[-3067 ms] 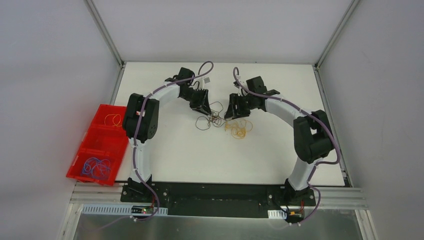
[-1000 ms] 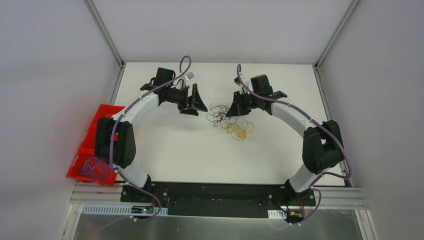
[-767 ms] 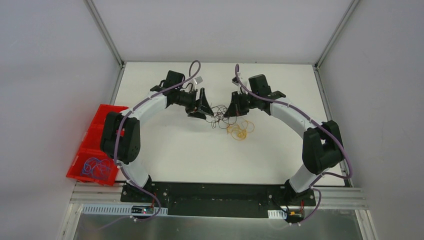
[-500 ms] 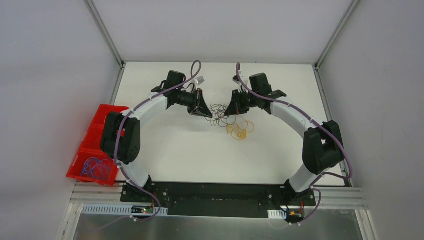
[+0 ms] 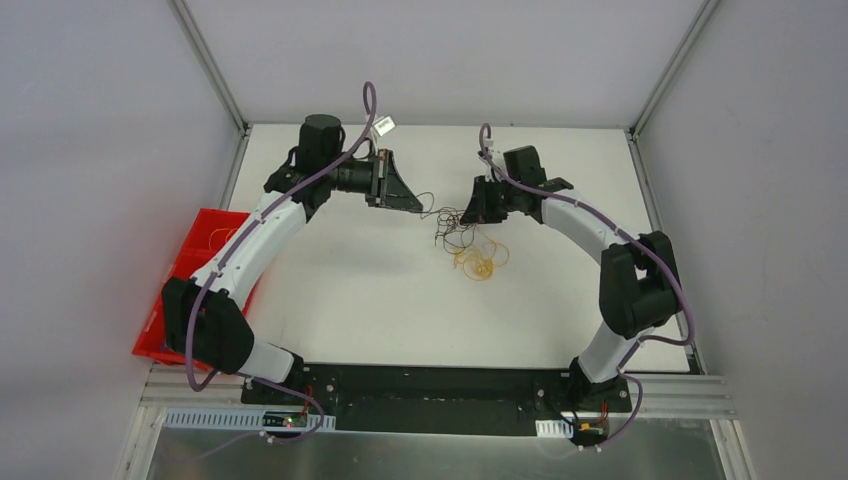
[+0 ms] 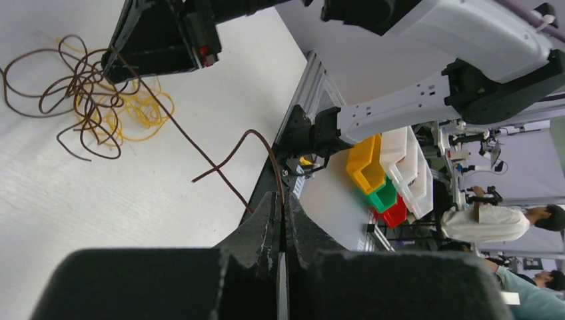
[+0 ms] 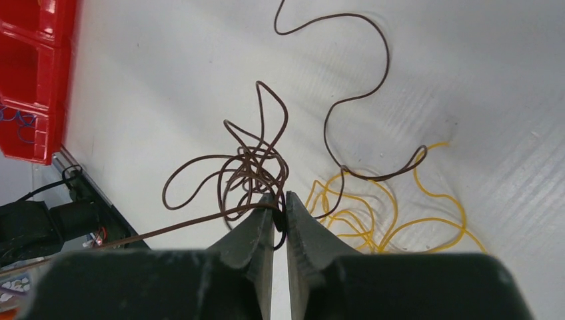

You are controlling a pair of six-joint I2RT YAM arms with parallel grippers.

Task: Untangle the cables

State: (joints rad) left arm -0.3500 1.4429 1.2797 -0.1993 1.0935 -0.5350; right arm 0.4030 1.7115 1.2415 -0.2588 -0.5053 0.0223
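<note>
A dark brown-black cable (image 5: 453,226) lies tangled mid-table, partly over an orange-yellow cable (image 5: 481,262). My left gripper (image 5: 411,203) is shut on one strand of the dark cable (image 6: 230,157), which runs taut from its jaws to the tangle (image 6: 78,85). My right gripper (image 5: 468,216) is shut on the dark cable at the tangle's edge (image 7: 248,168), with the yellow cable (image 7: 373,215) beside it. A blue cable (image 7: 16,123) lies in the red bin.
A red bin (image 5: 205,262) sits off the table's left edge, partly hidden by my left arm; it also shows in the right wrist view (image 7: 36,70). White walls and metal posts frame the table (image 5: 350,300).
My left gripper closed on a dark strand at the tangle, then moved up, pulling that strand out taut. My right gripper stayed at the tangle.
</note>
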